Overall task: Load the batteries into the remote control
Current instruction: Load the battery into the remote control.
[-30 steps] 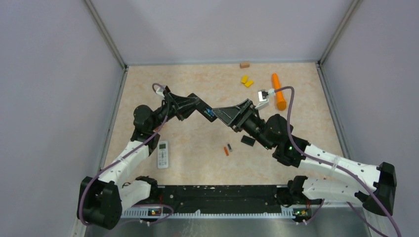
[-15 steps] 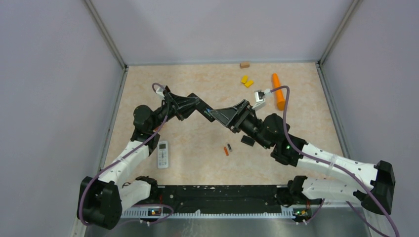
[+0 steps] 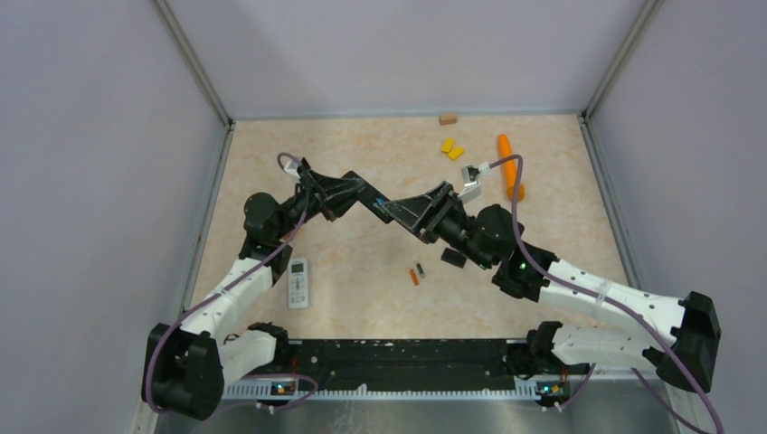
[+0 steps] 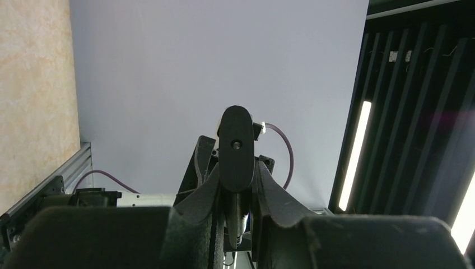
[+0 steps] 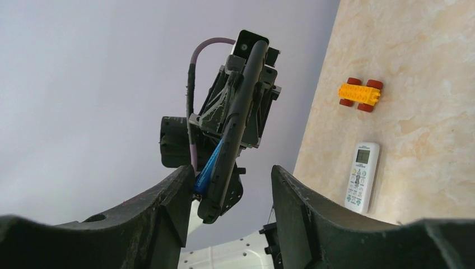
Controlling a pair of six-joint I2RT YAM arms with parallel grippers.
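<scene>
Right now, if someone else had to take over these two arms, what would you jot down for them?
Left gripper: shut on the dark remote, held up in the air.
Right gripper: open, fingers on either side of that remote's lower end.
Blue battery: lying along the remote; I cannot tell whether it is seated.
Orange-red battery and one dark battery: side by side on the table. I cannot see a fourth.
White remote: lying on the table near the left arm.
Done: at most one battery in. Left: seat it, then load the others.
</scene>
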